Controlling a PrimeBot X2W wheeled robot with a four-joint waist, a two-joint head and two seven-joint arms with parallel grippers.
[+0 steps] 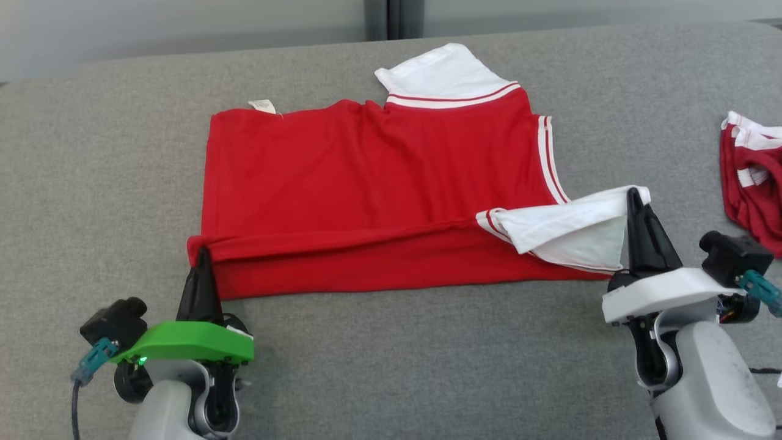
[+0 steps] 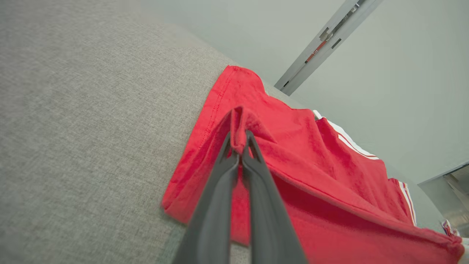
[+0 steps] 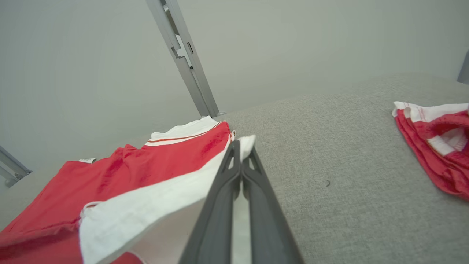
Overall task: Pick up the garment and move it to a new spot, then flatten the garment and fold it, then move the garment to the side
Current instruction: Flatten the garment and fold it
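Grey fabric surface (image 1: 391, 366) backed by pale wall. Two garments counted: red garment (image 1: 366, 183) with white trim spread at centre, near edge doubled over; second red-and-white bundle (image 1: 748, 177) at 3 o'clock, well apart. Two hands counted. Left hand (image 1: 203, 252) clamped tight on red hem corner at garment's 7 o'clock. Right hand (image 1: 634, 194) clamped tight on white sleeve (image 1: 568, 226) at 4 o'clock, sleeve raised. Open surface seen along near edge and at 9 o'clock.

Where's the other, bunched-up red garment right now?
Head view: the bunched garment lies at the far right edge, just beyond the right gripper, apart from the spread shirt.
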